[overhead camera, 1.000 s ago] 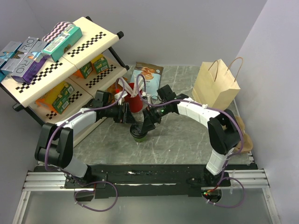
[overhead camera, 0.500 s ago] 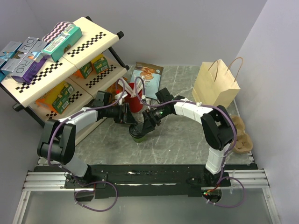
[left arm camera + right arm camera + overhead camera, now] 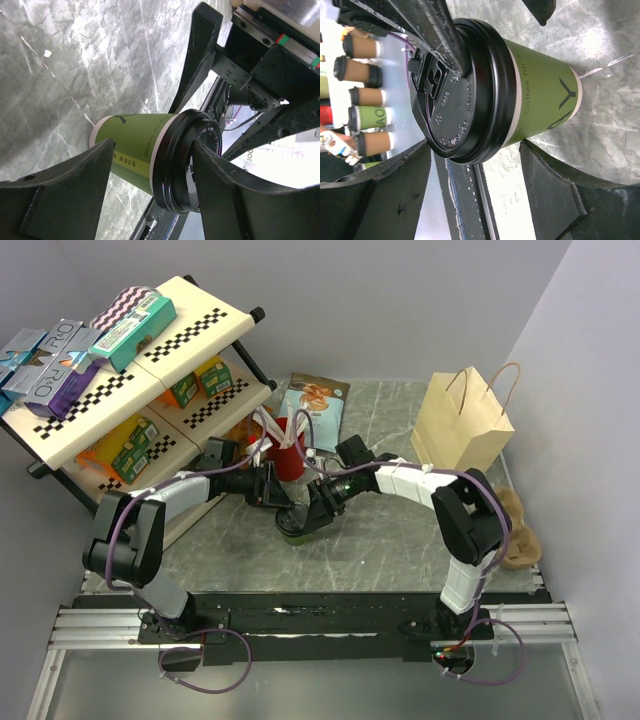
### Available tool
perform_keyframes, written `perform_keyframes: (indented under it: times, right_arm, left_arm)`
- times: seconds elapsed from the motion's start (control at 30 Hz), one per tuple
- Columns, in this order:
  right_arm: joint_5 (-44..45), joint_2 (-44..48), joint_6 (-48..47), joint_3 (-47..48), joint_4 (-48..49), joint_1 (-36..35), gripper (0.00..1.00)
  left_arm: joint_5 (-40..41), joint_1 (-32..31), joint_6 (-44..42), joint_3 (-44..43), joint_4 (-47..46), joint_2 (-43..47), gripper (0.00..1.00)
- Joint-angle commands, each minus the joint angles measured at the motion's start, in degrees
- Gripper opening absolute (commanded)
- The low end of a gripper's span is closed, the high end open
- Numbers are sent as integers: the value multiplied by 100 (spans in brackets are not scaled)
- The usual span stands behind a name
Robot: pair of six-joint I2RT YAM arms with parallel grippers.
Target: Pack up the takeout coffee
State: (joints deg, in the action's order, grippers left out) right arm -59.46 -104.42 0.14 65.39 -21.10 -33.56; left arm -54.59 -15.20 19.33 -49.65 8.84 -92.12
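Observation:
The takeout coffee (image 3: 297, 529), a green paper cup with a black lid (image 3: 447, 90), stands upright on the marble table. My left gripper (image 3: 274, 496) reaches it from the left and grips it at the lid. In the left wrist view the cup (image 3: 132, 142) lies between the jaws of the left gripper (image 3: 152, 145). One left finger (image 3: 437, 37) lies across the lid's top. My right gripper (image 3: 316, 506) comes in from the right, open. In the right wrist view the cup (image 3: 540, 95) sits just beyond the tips of the right gripper (image 3: 475, 147), one finger near the lid rim, one near the cup wall.
A red cup with white stirrers (image 3: 290, 455) stands just behind the grippers. A snack bag (image 3: 315, 400) lies farther back. A brown paper bag (image 3: 462, 425) stands open at the back right, with a cup carrier (image 3: 520, 535) by the right edge. A checkered shelf rack (image 3: 130, 390) fills the left.
Both grippers have narrowed their jaws and edged in closer round the cup. The cup itself stays in the same spot.

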Motion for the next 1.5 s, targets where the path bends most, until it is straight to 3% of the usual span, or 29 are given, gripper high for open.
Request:
perform_keyframes:
  times: [0.0, 0.27, 0.4, 0.63, 0.7, 0.87, 0.9, 0.93, 1.23, 1.47]
  right_arm:
    - [2157, -79, -374, -377, 185, -370, 72]
    - [2694, -324, -146, -220, 107, -459, 70]
    - [2310, -272, -172, -219, 106, -362, 71]
    - [1561, 825, -156, -755, 449, -274, 98]
    - [1455, 1019, 133, -816, 607, -204, 100]
    - [1306, 1416, 258, -765, 748, -124, 100]
    - [1262, 1416, 250, -729, 678, -90, 100]
    - [1227, 1416, 258, -633, 625, -63, 100]
    - [796, 1223, 30, 237, 45, -1, 100]
    - [1103, 871, -1260, 976, -219, -124, 100]
  left_arm:
    - [757, -9, -211, 368, 136, -254, 67]
    - [748, -9, -167, 517, 39, -263, 67]
    - [748, 0, -140, 570, 12, -176, 67]
    - [695, 35, 18, 597, 4, 35, 67]
    - [512, 79, 97, 605, -75, 158, 70]
    - [-34, 105, 281, 527, -488, 598, 90]
    - [-60, 105, 273, 483, -489, 685, 99]
    - [-69, 105, 212, 421, -445, 721, 99]
    - [282, 105, -974, 51, 249, 1494, 99]
    - [361, 114, -3118, 192, 1479, 2337, 99]
